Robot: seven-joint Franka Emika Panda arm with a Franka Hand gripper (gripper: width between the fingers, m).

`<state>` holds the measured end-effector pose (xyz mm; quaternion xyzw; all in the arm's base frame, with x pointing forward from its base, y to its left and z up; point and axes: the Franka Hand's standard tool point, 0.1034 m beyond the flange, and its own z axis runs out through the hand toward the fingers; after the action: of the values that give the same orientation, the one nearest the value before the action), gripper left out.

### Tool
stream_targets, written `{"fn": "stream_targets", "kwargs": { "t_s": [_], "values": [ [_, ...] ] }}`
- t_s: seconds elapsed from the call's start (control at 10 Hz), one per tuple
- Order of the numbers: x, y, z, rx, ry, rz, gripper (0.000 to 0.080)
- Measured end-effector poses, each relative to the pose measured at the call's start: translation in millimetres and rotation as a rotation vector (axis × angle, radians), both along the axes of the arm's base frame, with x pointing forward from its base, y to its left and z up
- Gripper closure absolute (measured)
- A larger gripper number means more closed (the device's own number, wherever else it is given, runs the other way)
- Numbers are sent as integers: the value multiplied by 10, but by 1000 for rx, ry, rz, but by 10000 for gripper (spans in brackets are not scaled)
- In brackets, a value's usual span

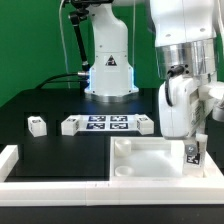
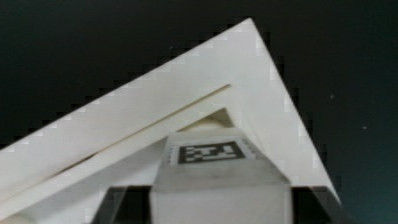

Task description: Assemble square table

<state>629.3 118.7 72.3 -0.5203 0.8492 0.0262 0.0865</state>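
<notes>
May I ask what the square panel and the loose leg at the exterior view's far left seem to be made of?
Square panel: probably white plastic, smooth, given its moulded raised rims. Loose leg: apparently the same white plastic, matte, judging by its matching colour and blocky shape.

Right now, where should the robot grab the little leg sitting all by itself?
From above, pinching the lone leg across two opposite sides. It's a small block on the table with nothing crowding it, so fingers fit either side. The end effector must first release the other leg.
</notes>
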Motion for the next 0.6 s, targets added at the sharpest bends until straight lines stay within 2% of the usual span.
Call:
{"fn": "stream_targets", "kwargs": {
  "t_s": [0.3,0.4,0.5,0.6],
  "values": [
    [-9,3,-13,-6,-2,31,497],
    [-11,3,-17,-6,-2,35,278],
    [-12,10,-16,-7,-3,41,278],
    [-31,57,35,-5,-10,73,173]
  ]
}}
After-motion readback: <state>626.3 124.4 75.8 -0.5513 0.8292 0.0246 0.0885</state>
